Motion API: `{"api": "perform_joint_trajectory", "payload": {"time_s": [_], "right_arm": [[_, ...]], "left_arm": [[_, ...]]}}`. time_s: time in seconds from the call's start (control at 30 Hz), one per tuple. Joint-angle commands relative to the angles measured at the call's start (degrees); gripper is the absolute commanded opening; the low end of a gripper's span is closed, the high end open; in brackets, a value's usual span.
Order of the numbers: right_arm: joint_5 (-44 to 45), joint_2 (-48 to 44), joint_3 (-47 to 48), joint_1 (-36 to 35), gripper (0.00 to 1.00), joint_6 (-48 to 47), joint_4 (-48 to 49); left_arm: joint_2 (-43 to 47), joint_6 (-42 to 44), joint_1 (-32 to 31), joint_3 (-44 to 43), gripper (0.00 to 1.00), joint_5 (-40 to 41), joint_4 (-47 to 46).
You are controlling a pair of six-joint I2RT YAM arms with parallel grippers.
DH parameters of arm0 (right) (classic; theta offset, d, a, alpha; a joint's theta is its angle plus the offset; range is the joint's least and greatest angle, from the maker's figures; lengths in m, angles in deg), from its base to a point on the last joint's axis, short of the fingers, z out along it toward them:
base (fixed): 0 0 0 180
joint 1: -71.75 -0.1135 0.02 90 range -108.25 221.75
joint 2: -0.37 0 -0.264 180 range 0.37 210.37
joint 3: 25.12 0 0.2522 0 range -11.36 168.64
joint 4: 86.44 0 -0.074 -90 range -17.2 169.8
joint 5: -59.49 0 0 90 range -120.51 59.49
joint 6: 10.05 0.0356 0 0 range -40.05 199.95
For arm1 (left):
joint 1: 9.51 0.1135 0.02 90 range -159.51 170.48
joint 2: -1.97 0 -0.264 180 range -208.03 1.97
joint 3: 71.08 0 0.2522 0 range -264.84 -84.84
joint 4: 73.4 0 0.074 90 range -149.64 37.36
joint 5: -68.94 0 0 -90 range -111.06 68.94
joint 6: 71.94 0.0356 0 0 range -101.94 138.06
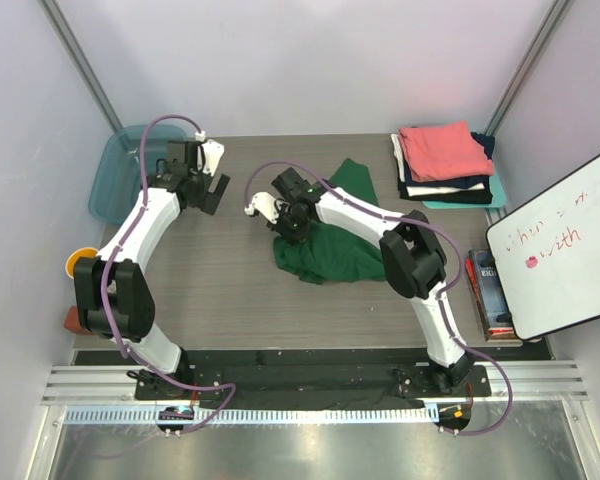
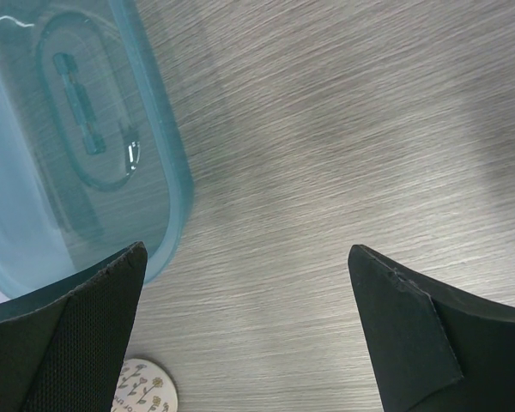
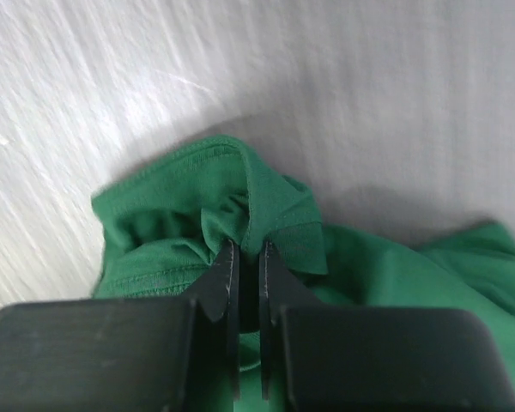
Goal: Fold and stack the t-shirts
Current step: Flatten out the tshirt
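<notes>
At your far left sits one teal tub [image 1: 128,172]. Your left tool [image 1: 206,196] hangs just beside it over the bare tabletop [image 1: 230,300], jaws spread wide, holding nothing. Mid-tabletop, your right tool [image 1: 293,228] is pinched closed on a bunched edge of the one loose green t-shirt [image 1: 332,258], crumpled partly under that arm. Far right, one stack of folded t-shirts [image 1: 442,150] shows coral-pink, white, dark and teal layers, beside one whiteboard [image 1: 565,245].

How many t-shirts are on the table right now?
5: a crumpled green t-shirt mid-table, pinched by the right gripper, and four folded in the far-right stack, coral one on top. Layers may hide more.
</notes>
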State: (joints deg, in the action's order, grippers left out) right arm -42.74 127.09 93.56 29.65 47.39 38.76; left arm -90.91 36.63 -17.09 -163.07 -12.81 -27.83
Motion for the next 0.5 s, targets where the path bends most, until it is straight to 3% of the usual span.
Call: {"api": "perform_joint_trajectory", "payload": {"time_s": [0.0,0.13,0.2,0.47], "right_arm": [[10.1,-10.69,4.93,0.1,0.01,-8.91,-1.24],[21.26,-17.19,5.21,0.36,0.01,-17.26,5.33],[25.4,-20.87,3.54,0.8,0.01,-22.8,13.32],[24.1,-24.59,4.4,0.8,0.01,-34.32,36.79]], "left_arm": [[0.16,-0.2,0.37,-0.77,1.0,-3.68,-2.02],[-1.86,-0.29,0.37,-2.09,1.0,-5.17,-1.84],[-3.27,-0.37,0.28,-3.23,1.0,-5.88,-1.93],[-8.1,-0.73,-0.25,-9.03,1.0,-7.28,-2.02]]}}
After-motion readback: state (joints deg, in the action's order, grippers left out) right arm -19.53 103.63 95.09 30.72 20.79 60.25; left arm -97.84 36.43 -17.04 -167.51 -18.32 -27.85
